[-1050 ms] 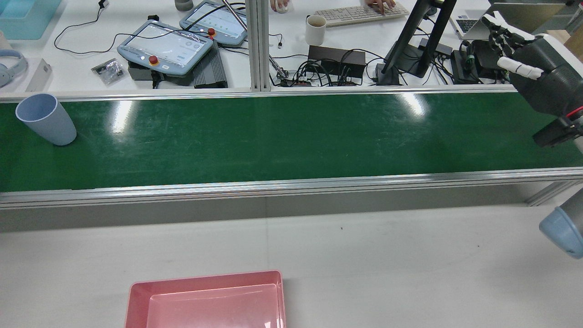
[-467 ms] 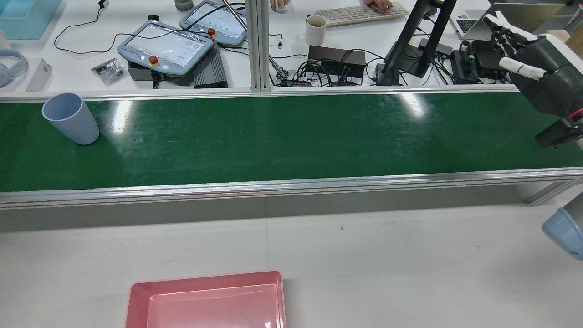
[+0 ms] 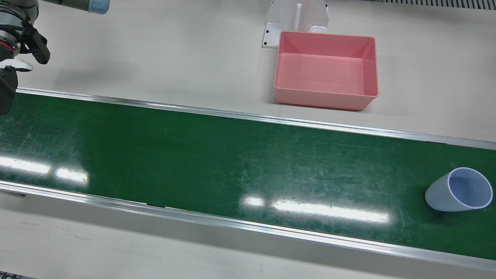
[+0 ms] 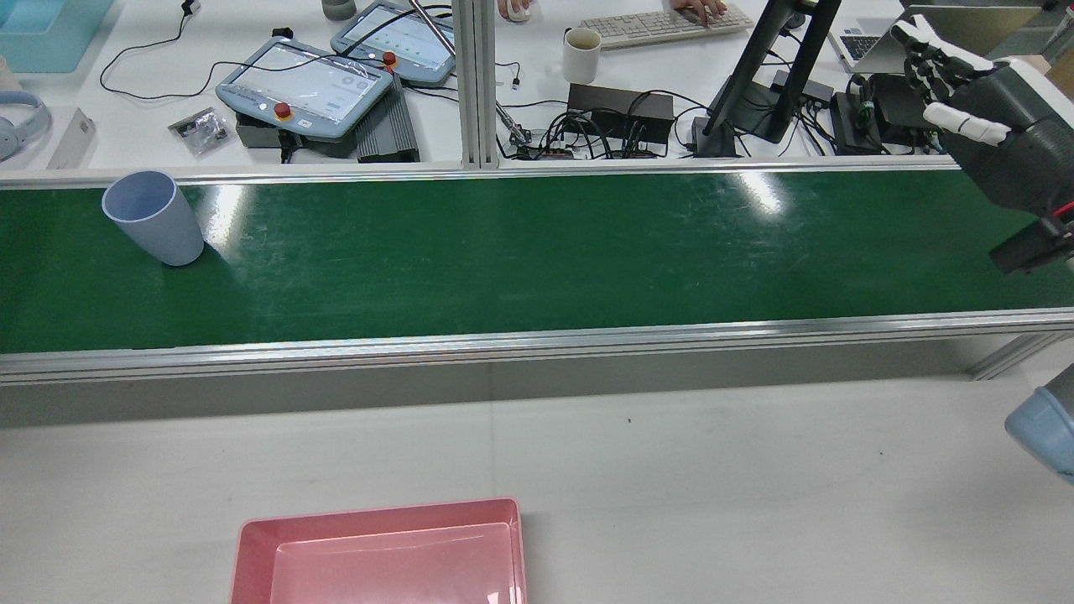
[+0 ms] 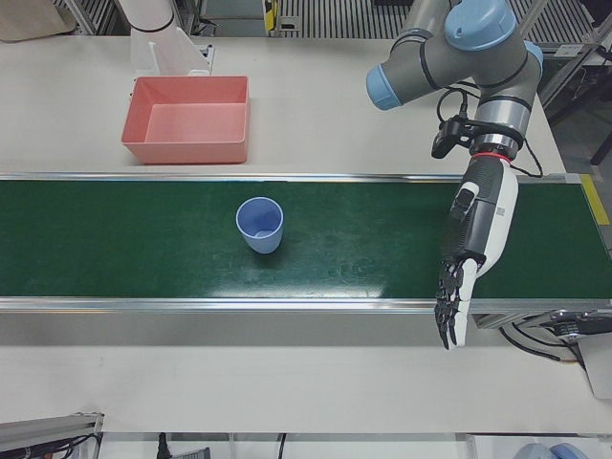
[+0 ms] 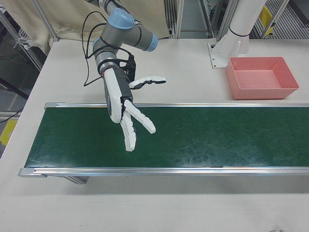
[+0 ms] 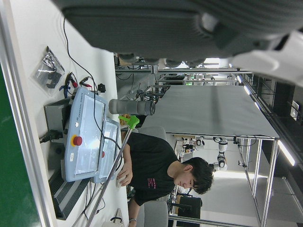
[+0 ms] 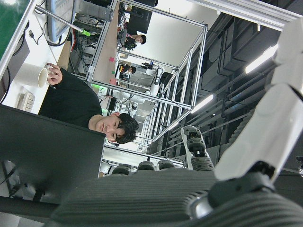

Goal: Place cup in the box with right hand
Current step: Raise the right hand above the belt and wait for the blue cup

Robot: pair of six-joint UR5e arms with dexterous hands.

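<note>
Cup (image 4: 154, 218) upright on belt (image 4: 537, 252), right hand (image 6: 126, 108) well apart, fingers (image 6: 145, 124) spread.

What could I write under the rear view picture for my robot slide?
A blue cup stands on the green conveyor belt, far from the robot's open right hand, with the empty pink box in front.

On the green conveyor belt (image 4: 537, 252) stands one pale blue plastic cup (image 4: 154, 217), at its 9 o'clock end in the rear view. One pink rectangular plastic box (image 3: 326, 69) sits on the white bench (image 4: 755, 486). Two robot hands show: the right hand (image 6: 126, 113) and the left hand (image 5: 470, 251).
</note>
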